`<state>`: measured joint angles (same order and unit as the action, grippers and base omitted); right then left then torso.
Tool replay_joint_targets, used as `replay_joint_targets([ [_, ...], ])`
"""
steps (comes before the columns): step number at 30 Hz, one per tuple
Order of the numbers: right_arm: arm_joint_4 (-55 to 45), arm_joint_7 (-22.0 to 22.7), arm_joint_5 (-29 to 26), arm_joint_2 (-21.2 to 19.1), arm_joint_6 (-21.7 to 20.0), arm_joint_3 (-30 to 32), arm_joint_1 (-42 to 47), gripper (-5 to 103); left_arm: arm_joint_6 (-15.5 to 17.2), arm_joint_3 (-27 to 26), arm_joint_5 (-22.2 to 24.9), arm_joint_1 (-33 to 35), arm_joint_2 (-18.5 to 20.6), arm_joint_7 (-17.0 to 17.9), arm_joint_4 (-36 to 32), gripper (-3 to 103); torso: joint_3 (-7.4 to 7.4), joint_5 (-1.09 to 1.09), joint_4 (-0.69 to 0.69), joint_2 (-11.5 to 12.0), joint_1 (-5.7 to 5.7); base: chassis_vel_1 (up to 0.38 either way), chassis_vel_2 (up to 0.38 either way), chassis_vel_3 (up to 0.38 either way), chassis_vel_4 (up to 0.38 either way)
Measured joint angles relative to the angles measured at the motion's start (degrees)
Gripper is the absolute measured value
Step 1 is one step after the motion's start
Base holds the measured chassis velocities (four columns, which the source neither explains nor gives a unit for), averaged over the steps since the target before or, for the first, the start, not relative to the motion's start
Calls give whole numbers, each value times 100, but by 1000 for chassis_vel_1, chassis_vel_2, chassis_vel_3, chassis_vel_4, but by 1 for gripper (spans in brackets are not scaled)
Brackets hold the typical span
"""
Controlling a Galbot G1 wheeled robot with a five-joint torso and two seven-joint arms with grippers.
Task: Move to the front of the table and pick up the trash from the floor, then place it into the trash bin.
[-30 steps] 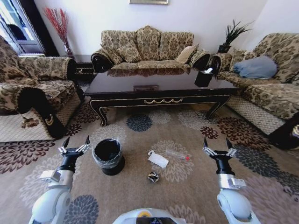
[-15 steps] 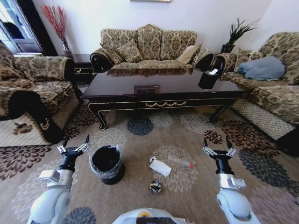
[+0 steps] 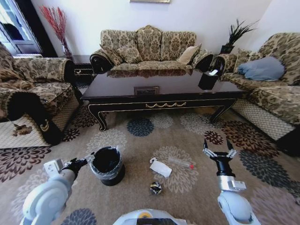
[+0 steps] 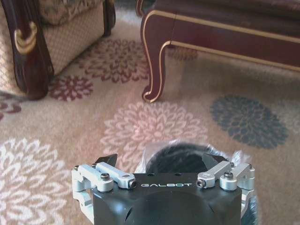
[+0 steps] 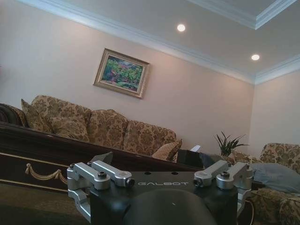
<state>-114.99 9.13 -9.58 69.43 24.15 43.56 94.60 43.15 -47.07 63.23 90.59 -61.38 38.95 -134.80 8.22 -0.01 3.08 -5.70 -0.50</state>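
Carpet (image 3: 197, 136) at my 12 o'clock: open, I can reach.
11 o'clock: trash bin (image 3: 107, 165) blocks.
Beyond: table (image 3: 159, 91).

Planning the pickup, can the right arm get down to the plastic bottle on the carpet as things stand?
Probably yes: the right gripper is open, the bottle lies on bare carpet beside it, and nothing stands between them.

Beige carpet (image 3: 154, 136) with floral medallions in cream, maroon and dark blue. Patterned gold-brown sofa (image 3: 149, 47) against far white wall (image 3: 197, 16); matching sofas left (image 3: 33, 89) and right (image 3: 274, 79). Red dried stems (image 3: 57, 23) far left, dark window (image 3: 10, 21) beside. Potted plant (image 3: 234, 35) far right. Framed landscape painting (image 5: 121, 73), recessed ceiling lights (image 5: 181, 27).
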Motion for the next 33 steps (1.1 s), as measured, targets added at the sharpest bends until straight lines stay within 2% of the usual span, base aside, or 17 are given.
replay_joint_targets([
  [6, 24, -14, 28, 13, 54, -8, 42, 100, -28, 342, -323, -193, 143, -83, 654, 100, 0, 0, -1, 0, 0, 0, 0, 0, 0],
  [13, 66, -26, 75, 49, 96, -31, 67, 100, -55, 581, -230, -380, 87, -106, 1109, 100, 0, 1, 0, 0, 0, 0, 0, 0, 0],
  [15, 85, -28, 98, 53, 101, -42, 68, 100, -66, 761, -193, -492, 23, -203, 1317, 100, 0, 1, -1, 0, 0, 0, 0, 0, 0],
  [21, 126, -32, 140, 55, 129, -53, 99, 100, -252, 1185, -508, -819, -122, -597, 1888, 100, 0, 1, 0, 0, 0, 0, 0, 0, 0],
  [26, 135, -34, 155, 62, 147, -47, 126, 100, -309, 1392, -659, -1011, -184, -659, 2274, 100, 0, 1, 0, 0, -1, 0, 0, 0, 0],
  [33, 219, -35, 160, 61, 178, -35, 107, 100, -424, 1453, -819, -1062, -207, -744, 2476, 101, 0, 2, 0, 0, 0, 0, 0, 0, 0],
])
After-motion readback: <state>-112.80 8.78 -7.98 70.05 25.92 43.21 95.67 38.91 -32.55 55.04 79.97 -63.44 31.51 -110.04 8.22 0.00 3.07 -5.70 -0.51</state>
